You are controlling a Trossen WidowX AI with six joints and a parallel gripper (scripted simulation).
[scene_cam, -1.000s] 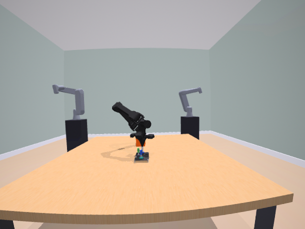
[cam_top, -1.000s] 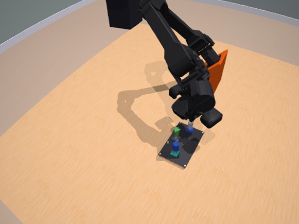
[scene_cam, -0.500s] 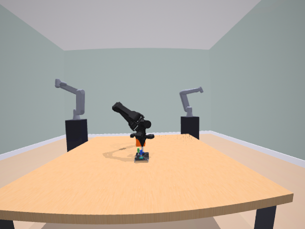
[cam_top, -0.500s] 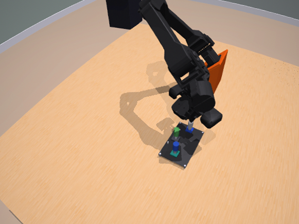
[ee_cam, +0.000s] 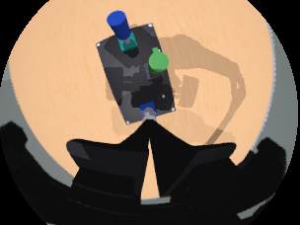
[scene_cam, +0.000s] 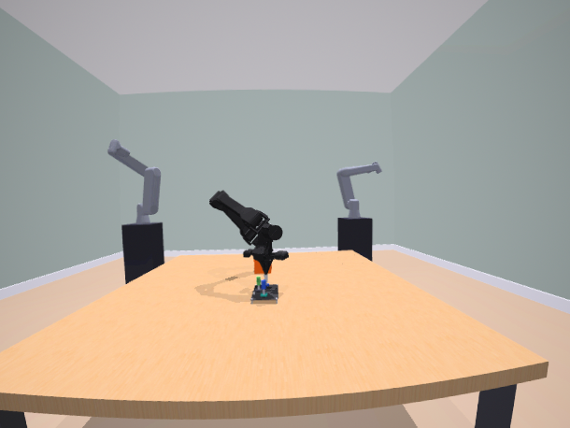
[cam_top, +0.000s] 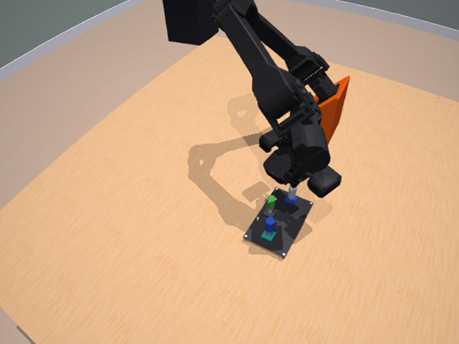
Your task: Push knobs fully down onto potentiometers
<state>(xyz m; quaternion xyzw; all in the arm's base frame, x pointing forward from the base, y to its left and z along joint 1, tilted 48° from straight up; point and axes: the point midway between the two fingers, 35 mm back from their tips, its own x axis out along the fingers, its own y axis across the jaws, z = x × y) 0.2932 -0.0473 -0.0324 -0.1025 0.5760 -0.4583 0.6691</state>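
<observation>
The dark circuit board stands on the table. A blue knob stands over the teal potentiometer, with a bit of grey shaft showing between them. A green knob stands over a dark grey potentiometer. A light grey knob or shaft rises from the blue potentiometer; whether a gap remains there cannot be told. My gripper is shut and empty, its tips at the grey top, apparently touching it.
An orange panel stands behind the gripper. Two grey arms on dark pedestals stand beyond the table. The green knob stands close to the grey one.
</observation>
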